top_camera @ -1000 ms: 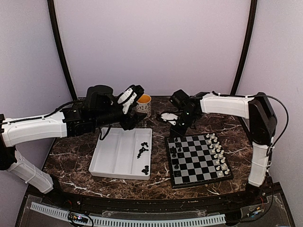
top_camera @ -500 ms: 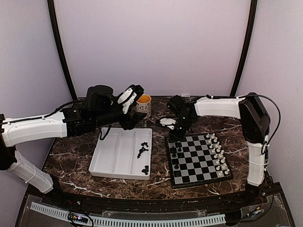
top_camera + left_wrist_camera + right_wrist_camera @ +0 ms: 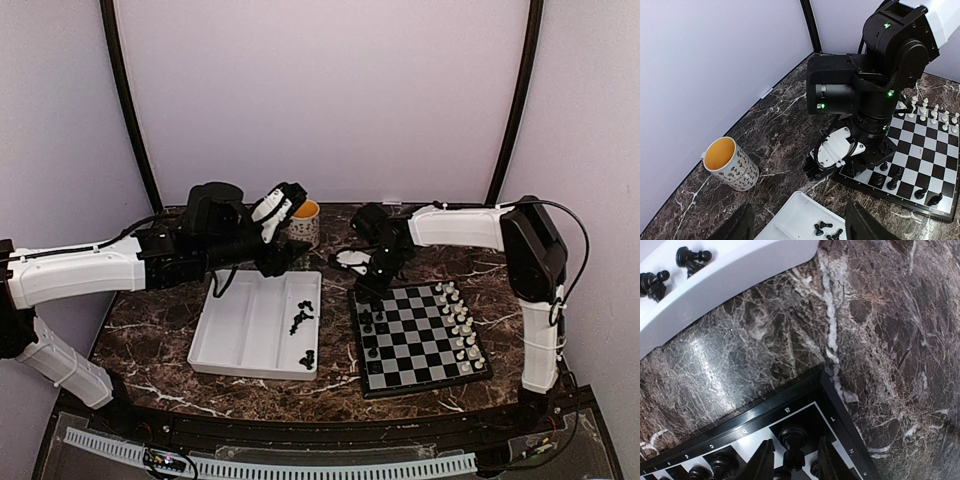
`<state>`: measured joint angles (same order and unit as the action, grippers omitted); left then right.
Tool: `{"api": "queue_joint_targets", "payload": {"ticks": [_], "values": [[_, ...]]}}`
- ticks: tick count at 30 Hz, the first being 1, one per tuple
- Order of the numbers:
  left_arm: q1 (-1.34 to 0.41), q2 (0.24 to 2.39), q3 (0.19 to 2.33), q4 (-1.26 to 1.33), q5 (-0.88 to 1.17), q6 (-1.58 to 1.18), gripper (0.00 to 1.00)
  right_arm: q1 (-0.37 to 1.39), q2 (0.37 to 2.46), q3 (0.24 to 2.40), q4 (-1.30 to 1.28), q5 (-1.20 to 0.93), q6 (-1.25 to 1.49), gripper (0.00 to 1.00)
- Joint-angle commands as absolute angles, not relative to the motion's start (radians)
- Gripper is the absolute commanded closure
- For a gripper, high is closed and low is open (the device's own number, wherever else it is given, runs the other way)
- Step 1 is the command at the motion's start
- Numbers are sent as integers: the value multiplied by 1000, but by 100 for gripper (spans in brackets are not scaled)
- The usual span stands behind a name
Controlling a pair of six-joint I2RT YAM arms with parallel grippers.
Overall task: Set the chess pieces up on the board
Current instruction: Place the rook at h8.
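The board (image 3: 416, 341) lies right of centre. White chess pieces (image 3: 460, 320) line its right side, and a few black ones (image 3: 368, 322) stand on its left. My right gripper (image 3: 372, 285) is low over the board's far-left corner (image 3: 790, 396). Its jaws stand narrowly apart around an upright black piece (image 3: 793, 436) on the corner square, with a gap on each side. My left gripper (image 3: 280, 205) is partly open and empty (image 3: 800, 227). It hovers above the far edge of the white tray (image 3: 250, 320).
The tray holds several loose black pieces (image 3: 301, 320), also seen from the left wrist (image 3: 825, 229) and the right wrist (image 3: 690, 257). A patterned mug (image 3: 304, 222) with a yellow inside stands behind the tray (image 3: 730, 164). The marble table ends at the back wall.
My right gripper has come down onto the board's far-left corner. My left arm has barely moved.
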<state>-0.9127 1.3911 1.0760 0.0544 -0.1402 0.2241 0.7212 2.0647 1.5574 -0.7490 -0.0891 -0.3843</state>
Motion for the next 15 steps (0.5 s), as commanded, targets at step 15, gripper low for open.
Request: {"api": "queue_joint_targets", "payload": {"ticks": [15], "values": [[-917, 1402, 1055, 81, -212, 223, 36, 717, 1846, 1653, -798, -111, -374, 61]]}}
